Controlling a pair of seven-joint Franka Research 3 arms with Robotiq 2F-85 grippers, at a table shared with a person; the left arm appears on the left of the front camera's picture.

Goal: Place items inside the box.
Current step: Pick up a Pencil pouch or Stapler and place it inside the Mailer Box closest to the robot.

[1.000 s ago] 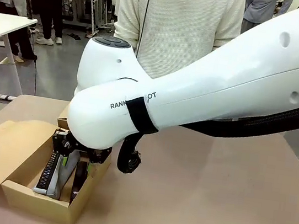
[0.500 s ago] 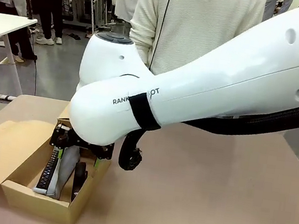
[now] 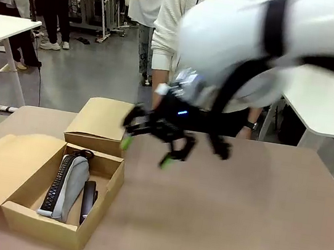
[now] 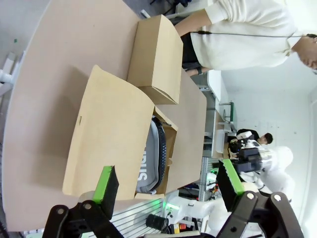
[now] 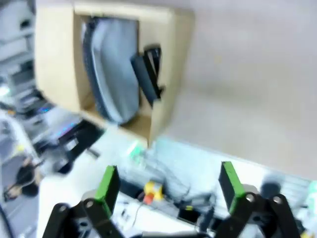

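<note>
- Front view: tan table (image 3: 252,224) across the whole lower frame, bare on the robot's right half. At its far edge, a person (image 3: 176,14) in a pale ribbed top, turned sideways in the left wrist view.
- Reaching in from the robot's right and blurred in the front view: white right arm (image 3: 248,37), raised off the table and past its middle.
- At the table's left end: open cardboard box (image 3: 40,226), one flap lying flat outward, another box, closed, at the far side. Looked into from above by both wrist cameras, slantwise from the front.
- Inside the box, lying lengthwise on the flat-flap side: grey pencil case (image 3: 73,187) with a dark zip along one edge. White lettering on it caught by the left wrist camera, too partial to read.
- In the air just right of the box and clear of it: right gripper (image 3: 146,152), jaws spread wide, nothing between the green pads. Sharp in its own wrist view against blurred surroundings.
- Off to the side, out of the front view: left gripper (image 4: 167,179), likewise wide and empty.
- Between case and box wall: black stapler (image 3: 89,198), a thin dark bar from the front, broader from the right wrist.
</note>
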